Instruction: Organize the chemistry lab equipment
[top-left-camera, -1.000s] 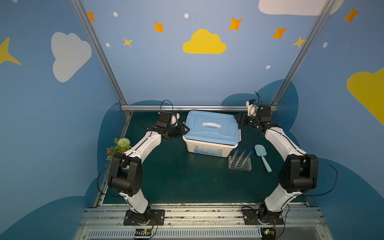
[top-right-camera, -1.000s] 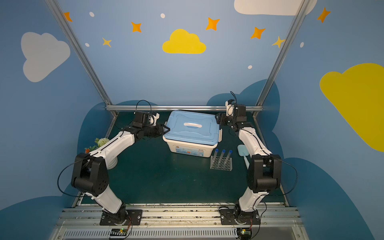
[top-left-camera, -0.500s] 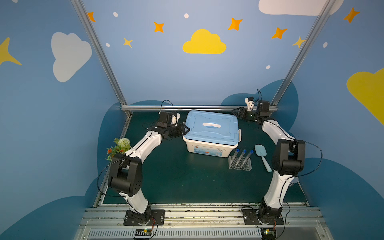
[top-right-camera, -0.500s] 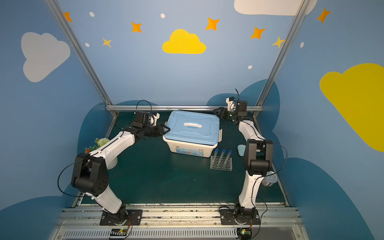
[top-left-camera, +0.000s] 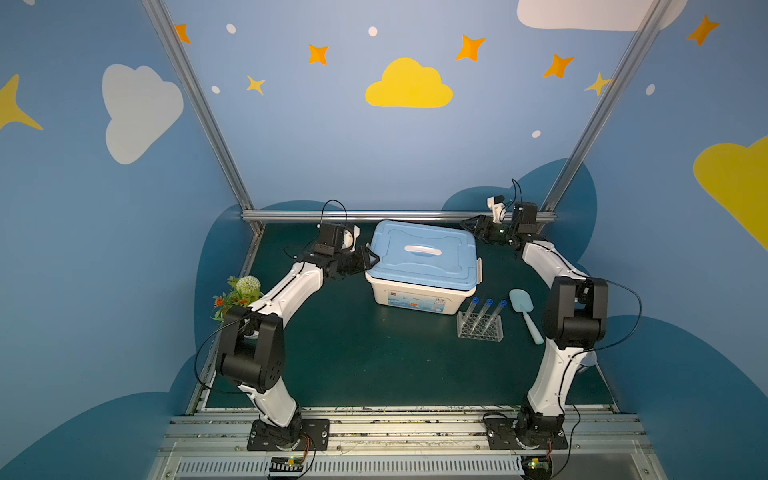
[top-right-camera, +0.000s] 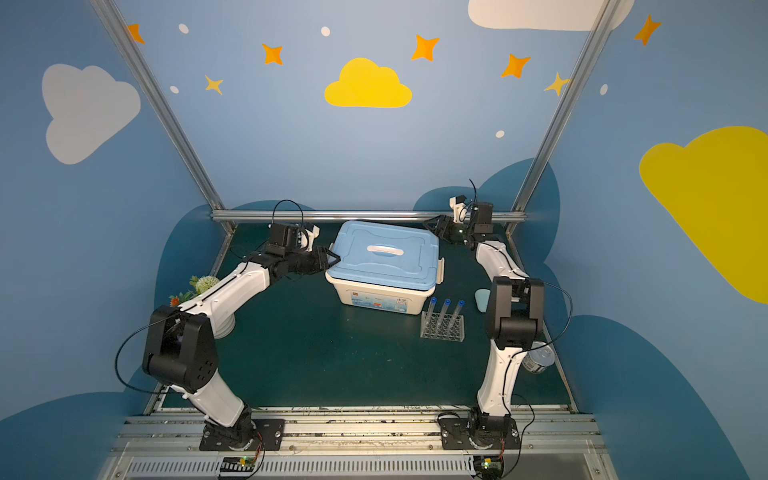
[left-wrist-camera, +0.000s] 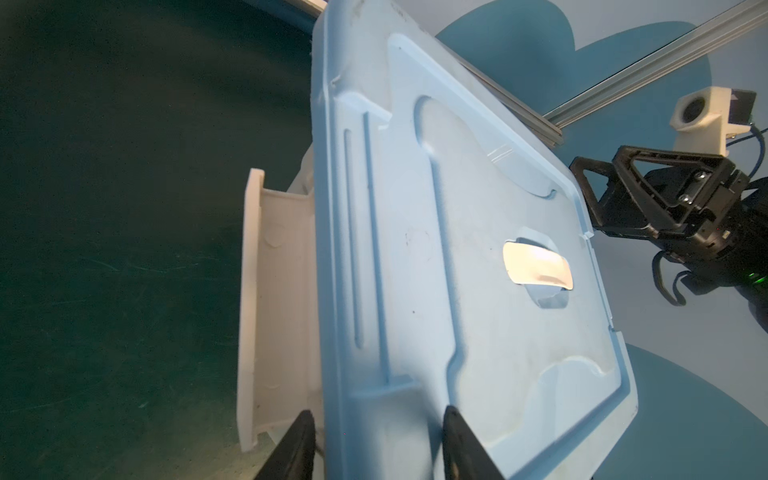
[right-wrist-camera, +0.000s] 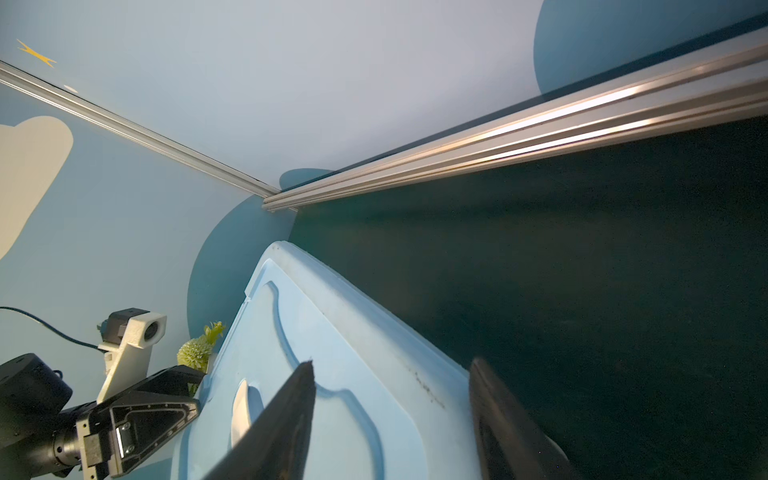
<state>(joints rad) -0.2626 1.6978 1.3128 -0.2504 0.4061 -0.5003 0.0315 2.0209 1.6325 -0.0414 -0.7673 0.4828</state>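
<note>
The three blue-capped test tubes (top-left-camera: 482, 309) stand leaning in the one clear rack (top-left-camera: 480, 330), each in its own hole. The rack is on the counter (top-left-camera: 353, 365), just in front of the right front corner of the white bin (top-left-camera: 411, 297). The tubes look light, stiff and slick, and are likely brittle. A gentle pinch on the shaft just under the cap would suit them best. A pull off to one side could tip the rack, which looks light and apt to slide.

Just beside the rack lies one pale blue scoop (top-left-camera: 524, 309), flat on the counter, best taken by its thin handle. In a top view one pale container (top-right-camera: 540, 358) shows half hidden behind the right arm. It may be a small cup, but too little of it shows to be sure. One potted plant (top-left-camera: 241, 291) stands at the counter's left edge.

Both arms are at the bin's single blue lid (top-left-camera: 424, 253). It looks like broad, stiff, light plastic that would twist if raised from one side, so a hold on the rim at opposite ends makes sense. The left gripper (left-wrist-camera: 378, 411) is at the lid's left edge, its fingers (left-wrist-camera: 455, 436) part-way apart astride the rim. Whether they pinch the rim cannot be told. The right gripper (right-wrist-camera: 392, 365) is at the far right corner, its fingers part-way open about the lid's edge and holding nothing.
</note>
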